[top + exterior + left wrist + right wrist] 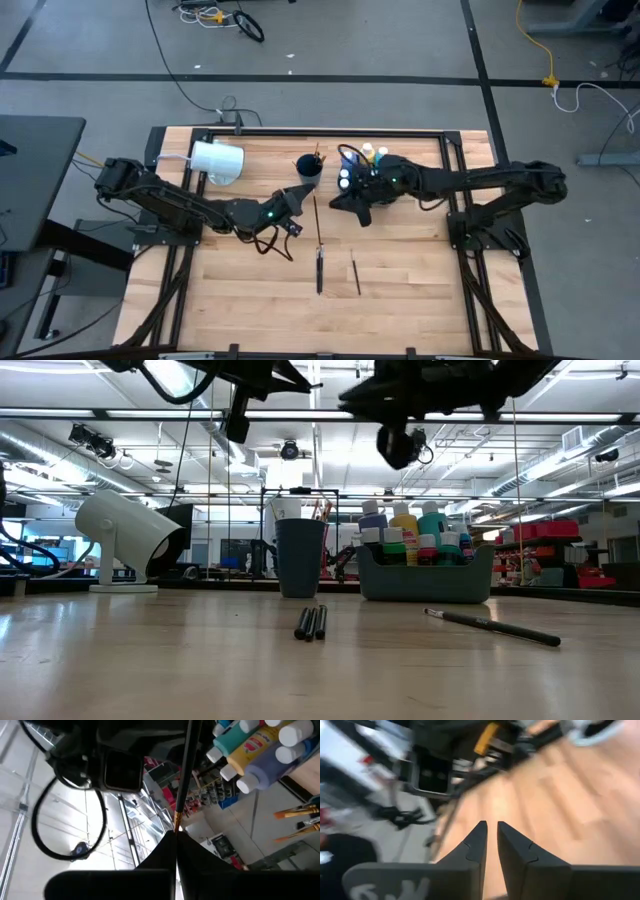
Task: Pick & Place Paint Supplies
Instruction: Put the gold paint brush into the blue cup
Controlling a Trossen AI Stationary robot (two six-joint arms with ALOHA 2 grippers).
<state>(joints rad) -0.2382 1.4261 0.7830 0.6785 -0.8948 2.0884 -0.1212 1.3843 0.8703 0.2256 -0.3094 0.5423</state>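
Nearest the camera in the left wrist view, the left gripper is seen with its jaws closed tight on a thin dark paintbrush with an orange ferrule, whose long shaft runs out from the fingertips. In the high view this brush extends from the jaws away from the dark blue cylindrical cup, which already holds orange-handled brushes and stands just beyond. For the drop to go well, the brush should be brought upright over the cup's mouth and lowered inside the rim before the grip is eased. Beyond the cup, the grey bin of white-capped paint bottles should be avoided. The right gripper, above the table beside the bin, is held slightly parted and grips nothing. Four more dark brushes lie on the wooden table, well short of both jaws.
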